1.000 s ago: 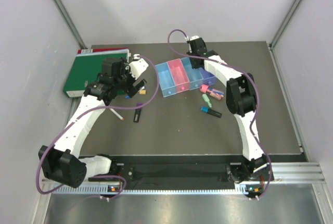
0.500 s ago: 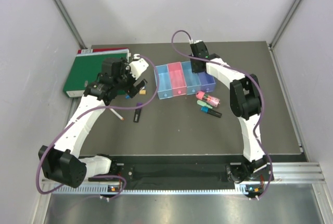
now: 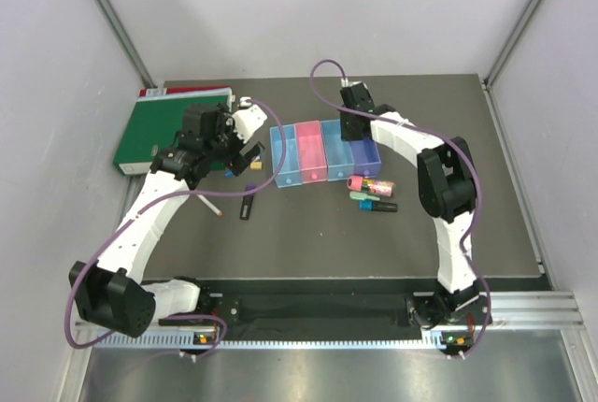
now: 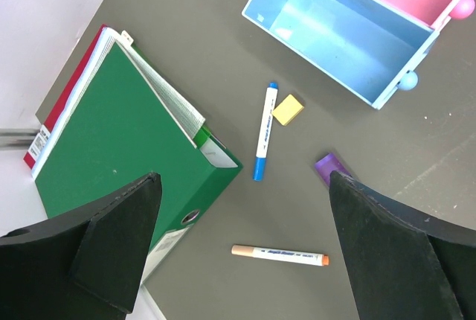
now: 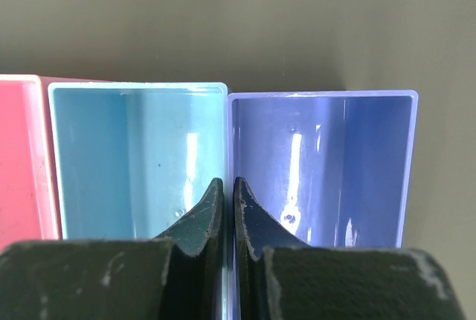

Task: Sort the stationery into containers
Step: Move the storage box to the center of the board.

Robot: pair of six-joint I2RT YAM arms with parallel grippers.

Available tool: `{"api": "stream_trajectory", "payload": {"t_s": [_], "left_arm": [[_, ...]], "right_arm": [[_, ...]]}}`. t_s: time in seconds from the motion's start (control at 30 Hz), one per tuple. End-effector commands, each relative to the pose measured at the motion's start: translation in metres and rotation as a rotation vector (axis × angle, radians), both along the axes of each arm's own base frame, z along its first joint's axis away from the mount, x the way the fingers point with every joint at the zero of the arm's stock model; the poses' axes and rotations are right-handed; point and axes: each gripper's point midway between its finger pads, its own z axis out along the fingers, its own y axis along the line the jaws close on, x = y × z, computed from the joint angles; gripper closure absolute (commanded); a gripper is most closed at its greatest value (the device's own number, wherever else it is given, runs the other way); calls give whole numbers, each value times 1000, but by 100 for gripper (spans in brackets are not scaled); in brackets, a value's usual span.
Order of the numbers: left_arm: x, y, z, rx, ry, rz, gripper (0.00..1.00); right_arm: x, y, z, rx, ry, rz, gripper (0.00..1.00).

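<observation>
The four joined containers (image 3: 283, 178) stand mid-table: light blue, pink, light blue, purple. My right gripper (image 3: 353, 136) is shut on the shared wall between the second light blue bin (image 5: 134, 156) and the purple bin (image 5: 335, 156), one finger in each (image 5: 224, 186). All bins look empty. My left gripper (image 3: 245, 154) hangs open and empty (image 4: 244, 186) above a blue-ended pen (image 4: 263, 130), a yellow eraser (image 4: 288, 109), a purple piece (image 4: 327, 165) and an orange-ended pen (image 4: 279, 254). Pink and green markers (image 3: 364, 184) and a black marker (image 3: 374, 204) lie in front of the purple bin.
A large green binder (image 3: 163, 136) lies at the back left, close to my left gripper; it also shows in the left wrist view (image 4: 119, 149). A black marker (image 3: 247, 206) lies near the orange-ended pen (image 3: 210, 203). The walls close the table on three sides.
My right gripper has moved nearer with the row of bins in its grip, and the row has turned. The markers in front of the bins shifted nearer. The left arm has not moved.
</observation>
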Motion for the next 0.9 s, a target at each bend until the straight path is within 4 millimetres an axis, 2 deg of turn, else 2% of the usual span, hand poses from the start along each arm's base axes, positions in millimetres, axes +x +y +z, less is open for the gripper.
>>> {"api": "stream_trajectory", "payload": {"t_s": [0.0, 0.2, 0.33, 0.63, 0.8, 0.87], "left_arm": [[5, -4, 23, -41, -72, -6, 1], [10, -5, 24, -37, -73, -10, 1], [13, -7, 25, -42, -74, -9, 1], [16, -5, 24, -32, -74, -7, 1], [17, -7, 24, -42, -74, -8, 1], [17, -7, 24, -43, -73, -7, 1]], "right_arm": [[-52, 3, -39, 11, 209, -39, 100], [-44, -20, -37, -92, 158, -148, 100], [-45, -29, -40, -107, 163, -182, 100], [-50, -35, -44, -117, 172, -215, 100], [-45, -26, -36, -106, 146, -155, 100], [-39, -24, -30, -121, 125, -107, 92]]}}
